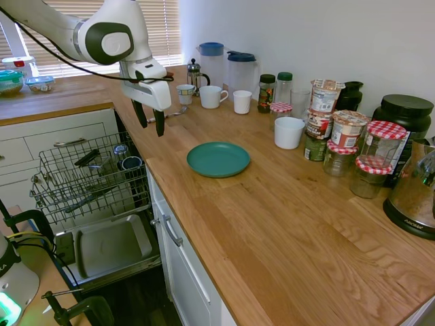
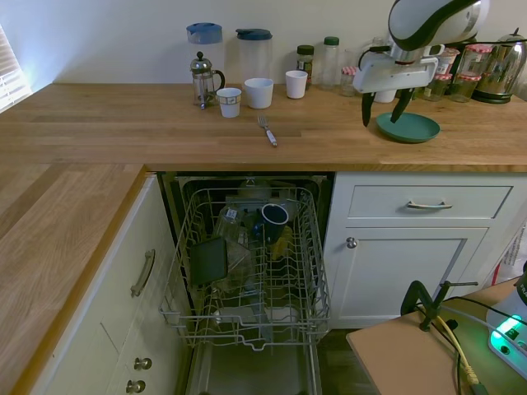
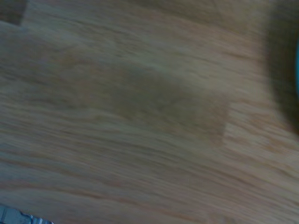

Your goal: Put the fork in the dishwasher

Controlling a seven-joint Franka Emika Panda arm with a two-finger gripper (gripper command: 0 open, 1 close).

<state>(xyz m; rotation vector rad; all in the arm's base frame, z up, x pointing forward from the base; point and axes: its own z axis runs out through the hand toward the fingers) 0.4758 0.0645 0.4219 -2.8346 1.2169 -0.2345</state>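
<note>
The fork (image 2: 266, 130) lies flat on the wooden counter in front of the white cups, tines toward the wall; in the first exterior view only part of the fork (image 1: 176, 110) shows behind the gripper. My gripper (image 2: 384, 108) hangs open and empty above the counter, right of the fork and beside the teal plate (image 2: 407, 127). In the first exterior view the gripper (image 1: 151, 121) points down over the counter near its edge. The dishwasher stands open below, its wire rack (image 2: 247, 263) pulled out and holding a few dishes. The wrist view shows mostly blurred wood, with a sliver of the plate at the right edge and something metallic in the lower left corner.
White cups (image 2: 258, 92), a French press (image 2: 202, 79) and two jugs stand behind the fork. Jars, tubs and a kettle (image 1: 414, 193) crowd the counter's far side. The teal plate (image 1: 218, 159) lies mid-counter. The dishwasher's door (image 1: 112, 248) lies folded down.
</note>
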